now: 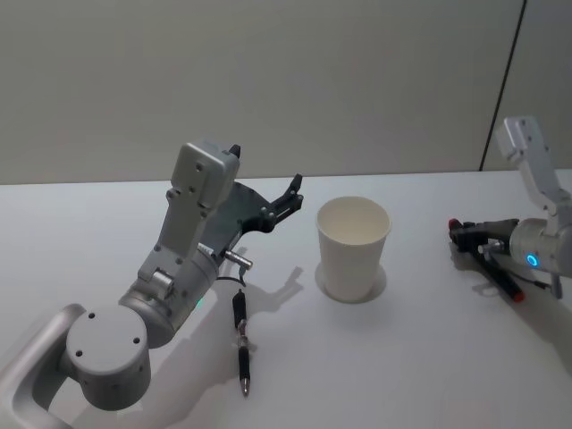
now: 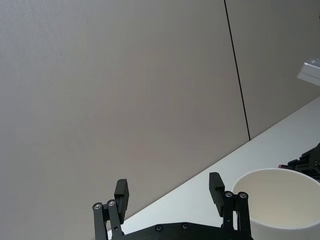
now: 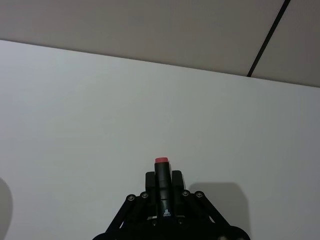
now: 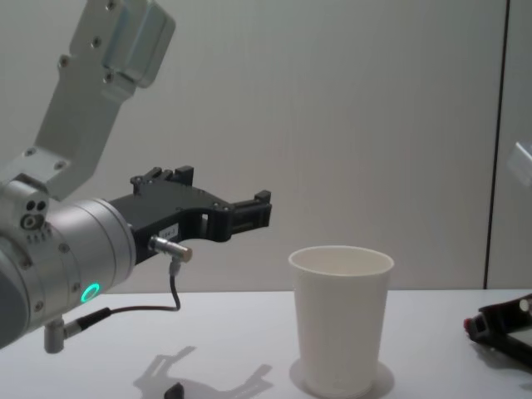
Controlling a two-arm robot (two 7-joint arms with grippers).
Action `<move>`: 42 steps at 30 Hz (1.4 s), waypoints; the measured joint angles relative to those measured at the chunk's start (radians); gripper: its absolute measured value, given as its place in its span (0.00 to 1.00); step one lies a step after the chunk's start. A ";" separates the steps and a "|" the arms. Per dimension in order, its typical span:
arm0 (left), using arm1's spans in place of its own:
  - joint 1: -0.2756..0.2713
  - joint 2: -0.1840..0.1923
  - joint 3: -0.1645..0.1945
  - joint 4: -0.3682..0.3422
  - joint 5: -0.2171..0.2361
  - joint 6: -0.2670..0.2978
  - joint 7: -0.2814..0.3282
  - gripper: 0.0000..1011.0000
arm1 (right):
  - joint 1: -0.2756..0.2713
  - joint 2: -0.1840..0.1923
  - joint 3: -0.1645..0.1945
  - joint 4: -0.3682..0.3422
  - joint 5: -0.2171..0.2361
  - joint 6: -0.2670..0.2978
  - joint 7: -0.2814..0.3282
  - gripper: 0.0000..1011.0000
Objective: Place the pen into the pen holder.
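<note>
On the white table point(image 1: 411, 357), near its middle, the pen holder point(image 1: 354, 246): a plain white paper cup, upright, mouth open to the top. At about 8 o'clock from it and apart from it, the pen point(image 1: 241, 345): black, slim, flat on the table. Lies nearly along the 12-to-6 line, point toward 6 o'clock, the robot's side. Not yet in the cup, and held by nothing.

At roughly 10 o'clock from the cup, the left gripper point(image 2: 169, 191): up well clear of the surface, aimed toward 2 o'clock past the cup's rim. Fingers point(image 2: 121, 194) spread wide, nothing held, just the plain wall beyond them. Touches neither cup nor pen (pen below it and nearer the robot, beside the arm's shadow). Seen from the chest, again at 10 o'clock from the rim and higher than it, with a thin cable looping under the wrist.

At 3 o'clock from the cup, well apart, the right gripper point(image 1: 469, 234): down low at the table, near its right edge. Closed narrow on a red-tipped stick point(image 3: 161, 175): black, round, its red end poking out just past the fingertips toward 9 o'clock. Whether another pen, cannot tell.
</note>
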 joint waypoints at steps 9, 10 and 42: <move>0.000 0.000 0.000 0.000 0.000 0.000 0.000 0.99 | 0.000 0.000 0.000 0.000 0.000 0.000 0.000 0.18; 0.000 0.000 0.000 0.000 0.000 0.000 0.000 0.99 | 0.000 0.000 0.000 0.000 0.000 0.000 0.000 0.18; 0.000 0.000 0.000 0.000 0.000 0.000 0.000 0.99 | 0.000 0.000 0.000 0.000 0.000 0.000 0.000 0.18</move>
